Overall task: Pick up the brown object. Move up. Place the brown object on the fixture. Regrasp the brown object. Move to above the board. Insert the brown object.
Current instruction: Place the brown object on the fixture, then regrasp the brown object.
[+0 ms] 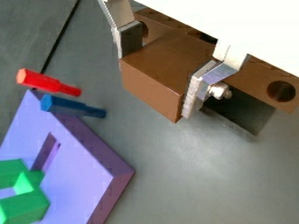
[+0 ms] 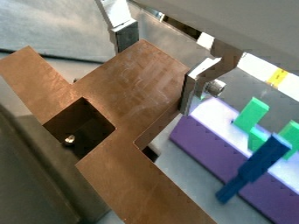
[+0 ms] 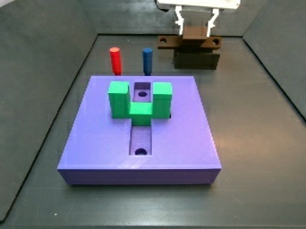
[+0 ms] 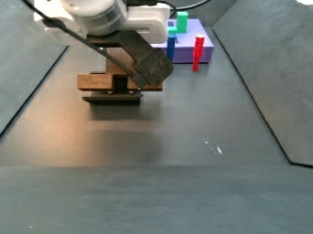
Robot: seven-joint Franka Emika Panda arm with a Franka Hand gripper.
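Note:
The brown object (image 3: 195,45) is held just above the dark fixture (image 3: 198,61) at the far end of the floor. My gripper (image 3: 196,34) holds it from above, and its silver fingers (image 1: 205,83) press flat against the two sides of the bar. In both wrist views the brown object (image 1: 158,74) (image 2: 128,96) fills the space between the fingers. Its round hole (image 1: 281,88) shows past one finger. The fixture (image 1: 243,112) is dark below it. The purple board (image 3: 180,134), with its groove and green U-shaped block (image 3: 138,100), lies apart, nearer the camera.
A red peg (image 3: 114,61) and a blue peg (image 3: 147,60) stand upright between the board and the fixture. Grey walls (image 3: 269,80) slope up around the dark floor. In a side view the fixture (image 4: 113,97) sits left of the board (image 4: 208,50).

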